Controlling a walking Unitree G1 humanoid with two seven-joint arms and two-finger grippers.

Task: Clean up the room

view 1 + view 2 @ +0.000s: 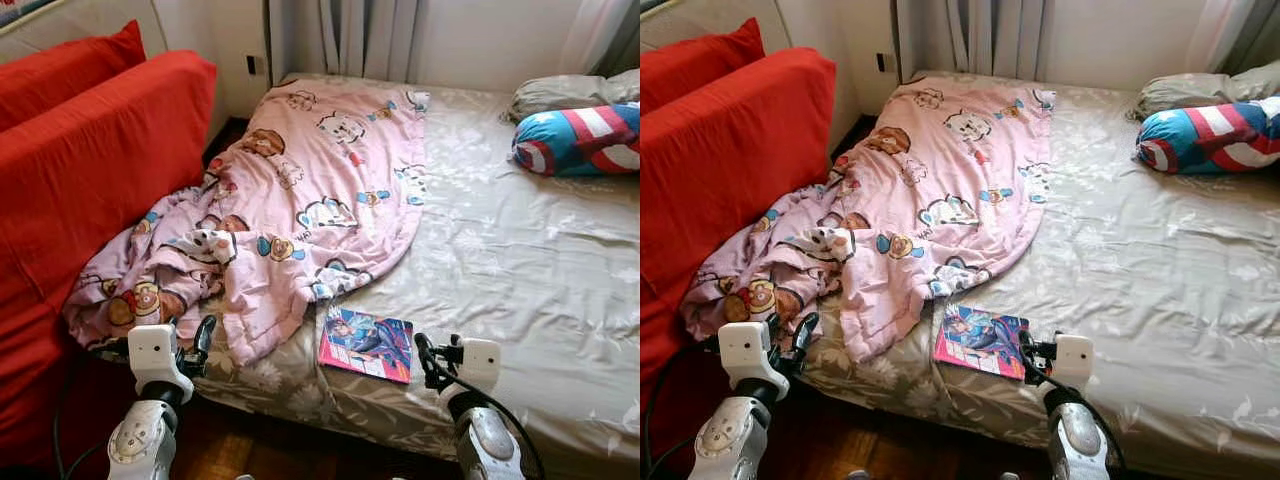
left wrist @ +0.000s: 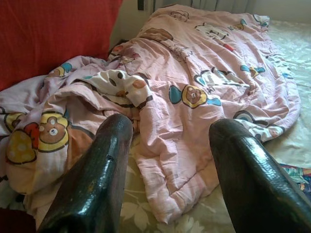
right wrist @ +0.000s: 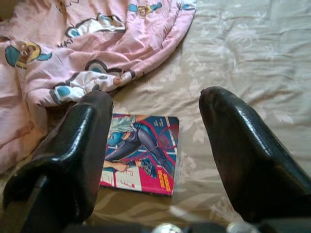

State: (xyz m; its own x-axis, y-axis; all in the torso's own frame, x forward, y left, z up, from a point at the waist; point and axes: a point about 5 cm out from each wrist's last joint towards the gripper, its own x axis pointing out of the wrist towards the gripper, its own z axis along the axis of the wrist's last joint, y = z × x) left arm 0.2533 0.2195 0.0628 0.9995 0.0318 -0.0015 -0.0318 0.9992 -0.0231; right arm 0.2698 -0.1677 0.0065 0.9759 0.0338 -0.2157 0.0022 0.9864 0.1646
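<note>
Right gripper [image 3: 155, 145] is hovering, fingers spread, over the colourful glossy comic book [image 1: 366, 343] lying on the grey floral bedsheet [image 1: 500, 260]. Left gripper [image 2: 170, 165], likewise parted and empty, is facing the crumpled pink cartoon-print quilt [image 1: 300, 200].

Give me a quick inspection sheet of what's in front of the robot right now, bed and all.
Surface: bed with beige floral sheet, wrinkled.
Job's things: pink cartoon-print quilt, crumpled, spilling over the bed's left edge; colourful comic book, flat near the front edge, just beyond the quilt's hem.
Clutter: blue, red and white striped cushion and grey pillow at the far right.
Grippers: left gripper open, facing the quilt; right gripper open, facing the comic book; both hold nothing.
Cables: black cable along the right arm.
Surroundings: red sofa left, curtains behind, wooden floor.
</note>
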